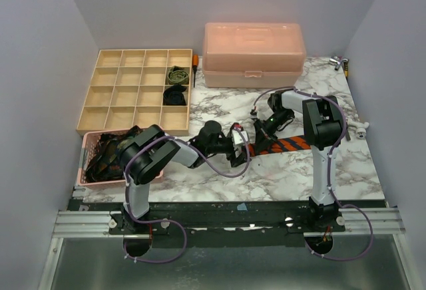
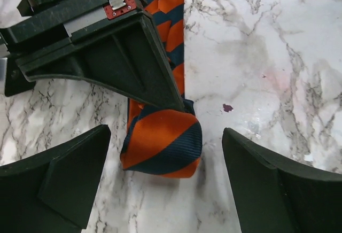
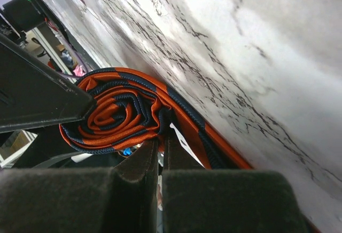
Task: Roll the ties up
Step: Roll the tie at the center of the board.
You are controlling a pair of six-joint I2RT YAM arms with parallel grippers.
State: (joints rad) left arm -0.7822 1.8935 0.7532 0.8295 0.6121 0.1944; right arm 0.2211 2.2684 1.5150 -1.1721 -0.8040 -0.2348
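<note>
You're mid-roll on the striped tie [image 1: 286, 145], which lies on the worktop [image 1: 279, 177] to the right of the tray [image 1: 110, 94] and a little nearer the arms. Its end toward the tray is already wound into a tight roll [image 3: 120, 115], several turns deep. The rest stretches away from the tray, flat and not yet wound, so I'd say a good length is left to take in. Your right end effector [image 3: 160, 155] is closed, its tips pressed right up against the roll; whether it pinches a layer of fabric, I can't tell. Your left end effector [image 2: 165, 137] stands wide open, one finger on each side of the roll, touching neither edge. Now look in the tray: two finished rolls sit in its right-hand column, an olive tie [image 1: 178, 75] and a black tie [image 1: 175, 96] in the next compartment toward the arms. Just in front of the tray, the basket [image 1: 84, 167] holds a heap of loose ties [image 1: 110, 150], so plenty of work waits after this one.
</note>
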